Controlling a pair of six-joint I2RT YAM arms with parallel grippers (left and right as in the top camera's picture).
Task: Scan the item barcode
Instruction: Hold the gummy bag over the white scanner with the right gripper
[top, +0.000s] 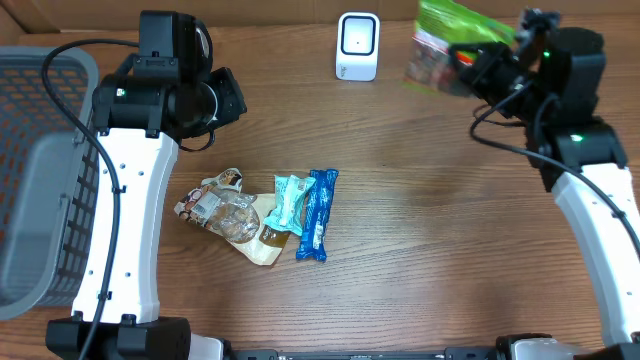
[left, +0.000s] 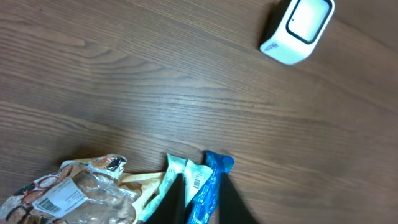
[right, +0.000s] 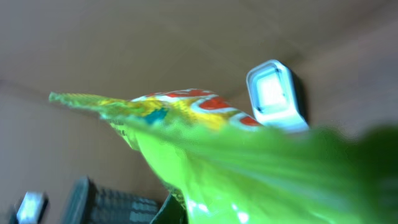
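My right gripper (top: 478, 68) is shut on a green snack bag (top: 445, 40) and holds it in the air just right of the white barcode scanner (top: 357, 45) at the table's back edge. In the right wrist view the green bag (right: 249, 168) fills most of the picture, the scanner (right: 273, 96) stands behind it, and only one dark finger (right: 176, 210) shows. My left gripper (top: 228, 95) hangs high over the table's left half, apart from everything. Its fingers (left: 180, 202) stand slightly parted with nothing between them, and the scanner (left: 297, 28) lies far ahead.
A grey mesh basket (top: 40, 170) stands at the left edge. On the table's middle lie a clear bag of baked snacks (top: 225, 210), a teal packet (top: 290, 200) and a blue packet (top: 318, 213), side by side. The blue packet (left: 211, 180) lies to the right of my left fingers.
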